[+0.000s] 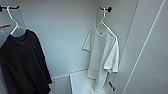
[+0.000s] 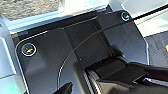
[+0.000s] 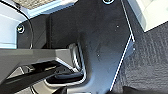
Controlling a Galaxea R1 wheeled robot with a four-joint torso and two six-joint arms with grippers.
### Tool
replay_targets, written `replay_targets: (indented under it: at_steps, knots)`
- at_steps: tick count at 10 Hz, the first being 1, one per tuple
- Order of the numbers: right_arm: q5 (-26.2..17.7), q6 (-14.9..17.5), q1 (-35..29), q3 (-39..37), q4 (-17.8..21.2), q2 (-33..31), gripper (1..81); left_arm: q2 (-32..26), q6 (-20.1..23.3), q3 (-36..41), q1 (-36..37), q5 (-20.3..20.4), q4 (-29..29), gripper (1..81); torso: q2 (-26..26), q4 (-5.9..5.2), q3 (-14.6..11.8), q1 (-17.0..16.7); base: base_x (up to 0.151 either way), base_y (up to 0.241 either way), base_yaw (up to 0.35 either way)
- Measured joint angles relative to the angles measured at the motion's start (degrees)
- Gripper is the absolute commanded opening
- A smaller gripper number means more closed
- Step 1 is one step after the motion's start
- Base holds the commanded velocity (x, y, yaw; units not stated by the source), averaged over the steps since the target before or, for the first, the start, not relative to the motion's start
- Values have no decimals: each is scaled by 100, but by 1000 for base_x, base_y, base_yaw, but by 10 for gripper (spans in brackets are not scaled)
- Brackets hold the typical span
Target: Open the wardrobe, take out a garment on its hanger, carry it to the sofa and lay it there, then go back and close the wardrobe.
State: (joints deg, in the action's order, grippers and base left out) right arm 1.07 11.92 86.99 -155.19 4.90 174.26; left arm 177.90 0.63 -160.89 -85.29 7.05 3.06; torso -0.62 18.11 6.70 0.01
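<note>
White T-shirt [image 1: 102, 56] (soft, light) hangs limp on its hanger [image 1: 104, 22]; grasp the stiff hook; both claws open.

I can read no text ahead of me; the dark neck label on the garment [image 1: 102, 56] is too small to make out

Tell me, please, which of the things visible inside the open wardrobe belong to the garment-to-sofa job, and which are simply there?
Part of the job:
- wardrobe, open, its white inside showing
- white T-shirt, hanging on the right
- thin white hanger carrying it, hooked on a dark peg

Simply there:
- black long-sleeved top, hanging on the left
- its own white hanger
</note>
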Motion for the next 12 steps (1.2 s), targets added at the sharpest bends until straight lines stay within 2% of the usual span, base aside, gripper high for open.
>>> replay_targets:
  at_steps: [4, 10, 12]
  knots:
    - [-2, 0, -4, 0, 0, 2, 811, -328, 0, 664, 213, -38, 278, 811, 0, 0, 0, 0, 0, 0, 0]
    - [0, 0, -9, 0, 0, 2, 811, -931, -6, 1746, 1106, -634, 295, 811, 0, 0, 2, 0, 0, 0, 0]
    - [0, 0, -28, 0, 0, 2, 811, -1167, -11, 2126, 1390, -714, 295, 811, 2, 2, 2, 2, 0, 0, 0]
